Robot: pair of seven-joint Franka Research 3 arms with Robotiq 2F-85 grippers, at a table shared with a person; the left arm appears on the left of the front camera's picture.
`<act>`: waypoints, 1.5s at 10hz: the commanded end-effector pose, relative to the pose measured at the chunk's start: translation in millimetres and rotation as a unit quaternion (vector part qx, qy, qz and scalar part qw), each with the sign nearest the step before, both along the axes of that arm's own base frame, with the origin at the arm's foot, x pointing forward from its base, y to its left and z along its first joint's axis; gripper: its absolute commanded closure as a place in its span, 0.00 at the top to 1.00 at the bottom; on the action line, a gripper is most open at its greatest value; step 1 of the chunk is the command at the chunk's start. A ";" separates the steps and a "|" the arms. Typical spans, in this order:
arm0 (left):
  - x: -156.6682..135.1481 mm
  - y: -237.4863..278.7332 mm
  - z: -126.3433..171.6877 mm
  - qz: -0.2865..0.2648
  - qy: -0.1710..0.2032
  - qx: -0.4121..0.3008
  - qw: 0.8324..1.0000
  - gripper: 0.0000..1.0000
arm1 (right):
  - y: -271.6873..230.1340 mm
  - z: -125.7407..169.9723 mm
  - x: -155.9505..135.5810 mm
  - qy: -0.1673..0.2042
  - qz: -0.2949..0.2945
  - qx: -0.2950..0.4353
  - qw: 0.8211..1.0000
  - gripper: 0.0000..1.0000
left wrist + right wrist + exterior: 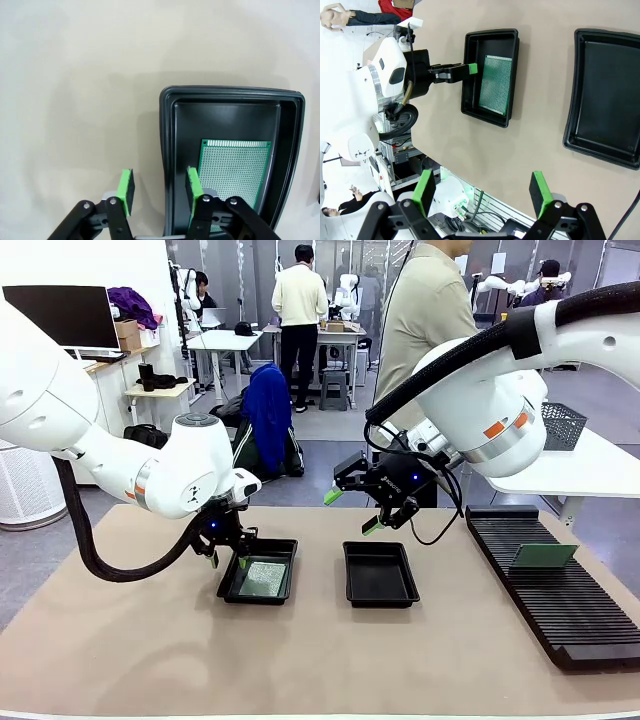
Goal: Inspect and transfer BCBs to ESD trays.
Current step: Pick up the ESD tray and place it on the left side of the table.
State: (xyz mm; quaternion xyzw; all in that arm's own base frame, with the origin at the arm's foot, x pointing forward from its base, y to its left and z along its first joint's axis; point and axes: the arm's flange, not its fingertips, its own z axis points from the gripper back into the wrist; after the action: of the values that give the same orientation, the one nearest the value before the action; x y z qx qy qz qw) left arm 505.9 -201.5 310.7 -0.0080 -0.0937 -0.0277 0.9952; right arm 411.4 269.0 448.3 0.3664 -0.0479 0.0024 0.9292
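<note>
Left gripper (160, 187) is low over the left ESD tray (169, 150), jaws parted and holding nothing. One pad is outside the tray's wall over the bare table (300, 670) and the other is inside, just beside the BCB (232, 172) lying flat on the tray floor. This tray sits left of the table's middle. The right ESD tray (380, 575) is just right of the middle, floor bare. Right gripper (352, 512) hangs above the right tray's far edge, spread wide and empty. A second BCB (543, 556) leans in the slotted rack (560, 620) along the table's right edge. My worry: if the left jaws close where they stand, they would pinch the tray wall rather than a board, and any lift would tip or drag the tray and slide the board. The inner pad could also scuff the board's edge. The left wrist view shows me the straddle plainly, whereas from the front the fingers merge with the dark rim. The front view gives me the rack board and the person (430, 320) at the far edge. The right wrist view lays both trays out from above, so I judge one board placed and one tray unfilled.
</note>
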 end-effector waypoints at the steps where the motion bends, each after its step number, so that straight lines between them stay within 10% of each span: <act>1: 1.2 0.6 -0.9 -0.005 -0.002 -0.007 1.000 0.51 | 1.0 0.0 1.5 0.003 -0.002 -0.004 1.000 1.00; 15: 3.1 -0.1 -0.5 -0.010 0.004 -0.016 1.000 0.00 | 1.0 0.0 1.5 0.003 -0.002 -0.004 1.000 1.00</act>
State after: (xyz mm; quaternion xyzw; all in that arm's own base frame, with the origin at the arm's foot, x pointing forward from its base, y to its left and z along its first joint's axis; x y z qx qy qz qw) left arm 507.0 -202.9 311.3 -0.0142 -0.0953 -0.0302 0.9949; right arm 411.4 269.0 448.3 0.3664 -0.0479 0.0024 0.9292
